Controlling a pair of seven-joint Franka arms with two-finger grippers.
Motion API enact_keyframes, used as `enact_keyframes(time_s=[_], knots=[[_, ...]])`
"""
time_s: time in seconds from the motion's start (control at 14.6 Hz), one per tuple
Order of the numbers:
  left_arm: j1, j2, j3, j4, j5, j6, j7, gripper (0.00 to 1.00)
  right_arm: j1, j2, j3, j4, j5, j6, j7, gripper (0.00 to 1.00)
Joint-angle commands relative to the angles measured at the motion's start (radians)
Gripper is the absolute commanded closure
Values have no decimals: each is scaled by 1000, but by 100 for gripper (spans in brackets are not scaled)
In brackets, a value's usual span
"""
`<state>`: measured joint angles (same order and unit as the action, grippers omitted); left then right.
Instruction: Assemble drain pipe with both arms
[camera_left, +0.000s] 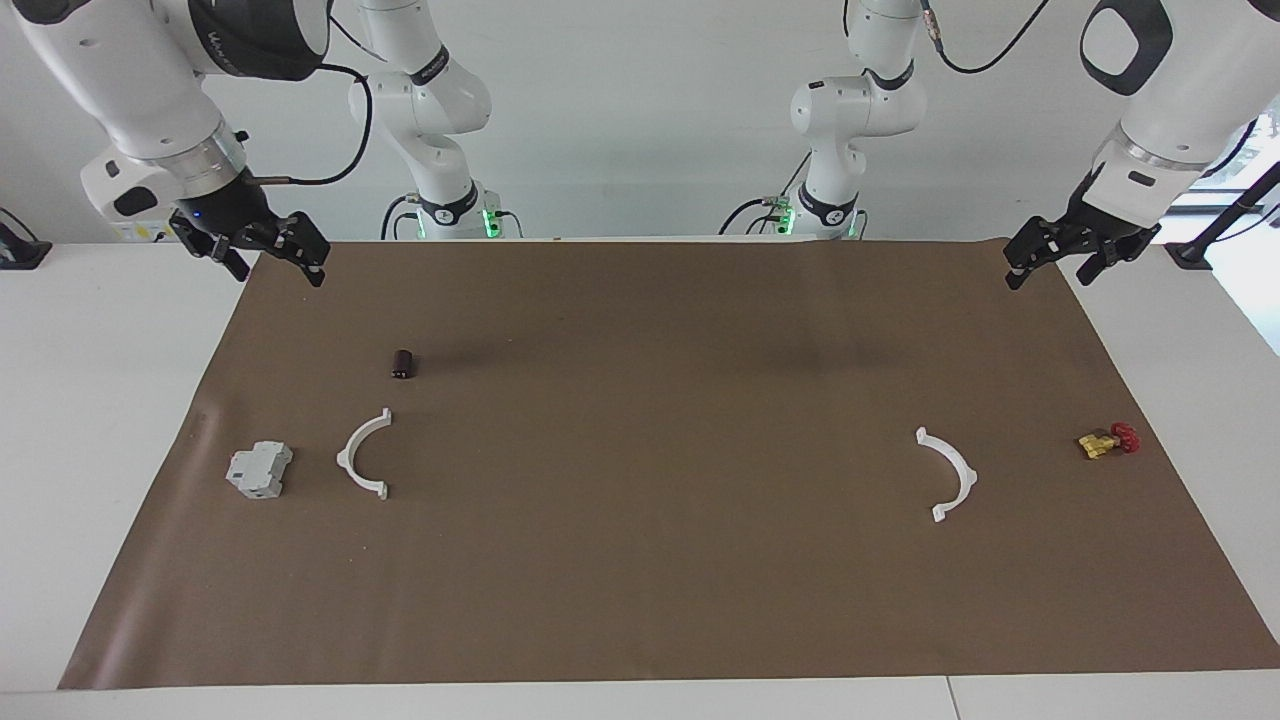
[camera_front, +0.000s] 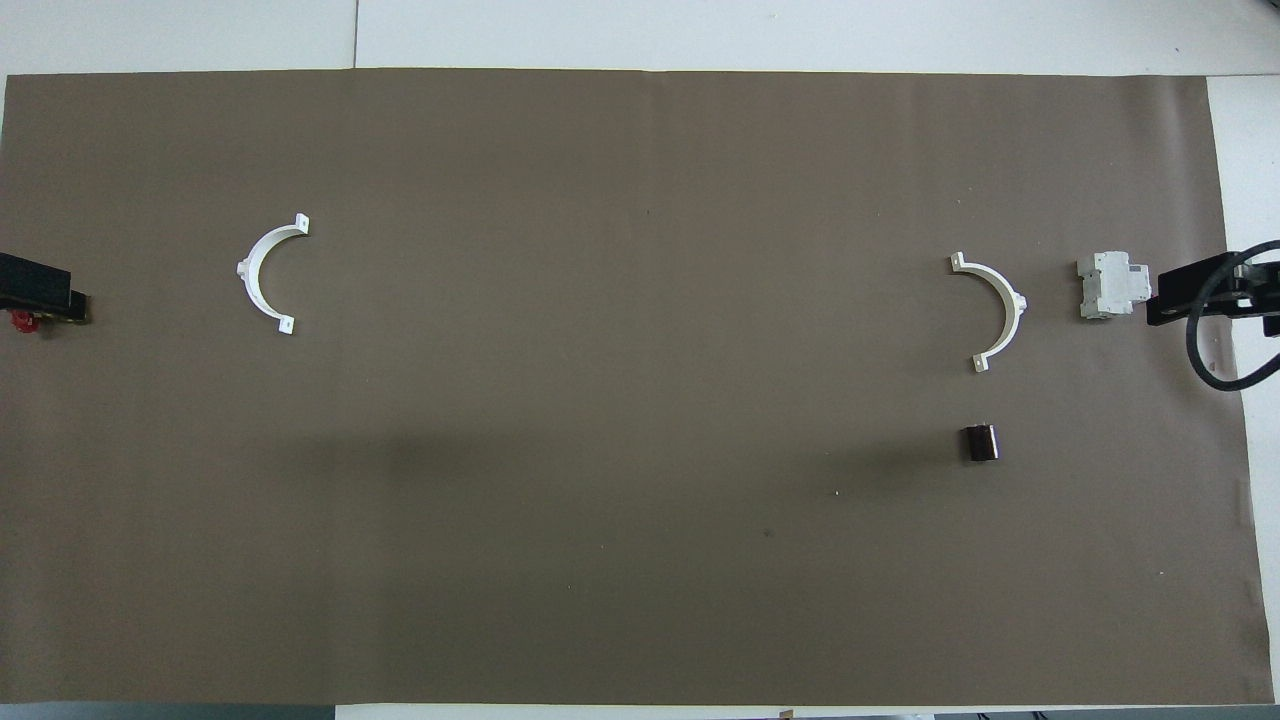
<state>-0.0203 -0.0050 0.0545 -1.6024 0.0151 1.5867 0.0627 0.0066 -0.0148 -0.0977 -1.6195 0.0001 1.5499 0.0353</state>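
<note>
The drain pipe lies as two separate white half-circle arcs on the brown mat (camera_left: 640, 600). One arc (camera_left: 345, 458) lies toward the right arm's end, beside the grey block; it also shows in the overhead view (camera_front: 1015, 305). The other arc (camera_left: 968, 472) lies toward the left arm's end and also shows in the overhead view (camera_front: 250, 270). My right gripper (camera_left: 277, 268) is open and empty, raised over the middle of the mat's short edge at its own end. My left gripper (camera_left: 1050, 272) is open and empty, raised over the middle of the mat's short edge at its end.
A grey boxy block (camera_left: 258, 470) lies beside the right-end arc, toward the mat's edge. A small dark cylinder (camera_left: 403, 363) lies nearer to the robots than that arc. A yellow-and-red valve (camera_left: 1108, 441) lies beside the left-end arc, at the mat's edge.
</note>
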Motion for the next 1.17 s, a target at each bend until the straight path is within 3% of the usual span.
enact_keyframes(time_s=[0.0,0.14,0.27,0.62,0.82,0.96,1.1], knots=[[3,-12,1,-21,-4,18,-6,0,-17,-23,7,-31,20,13,-29,0],[5,-15,1,-24,-4,16,-7,0,-14,-22,7,-37,21,53,-92,0],[3,-15,1,-24,-4,13,-11,0,-10,-24,7,-101,18,171,-106,0],[-4,-16,1,-24,-4,4,-12,0,-7,166,10,-141,21,450,-153,0],[-6,-17,1,-25,-4,-14,-15,0,-4,193,12,-307,23,672,-221,0],[-4,-20,1,-40,-3,2,-3,0,-14,219,12,-370,23,739,-227,0],[-6,-33,-1,-86,-3,88,-3,0,-20,262,12,-369,23,762,-256,1]])
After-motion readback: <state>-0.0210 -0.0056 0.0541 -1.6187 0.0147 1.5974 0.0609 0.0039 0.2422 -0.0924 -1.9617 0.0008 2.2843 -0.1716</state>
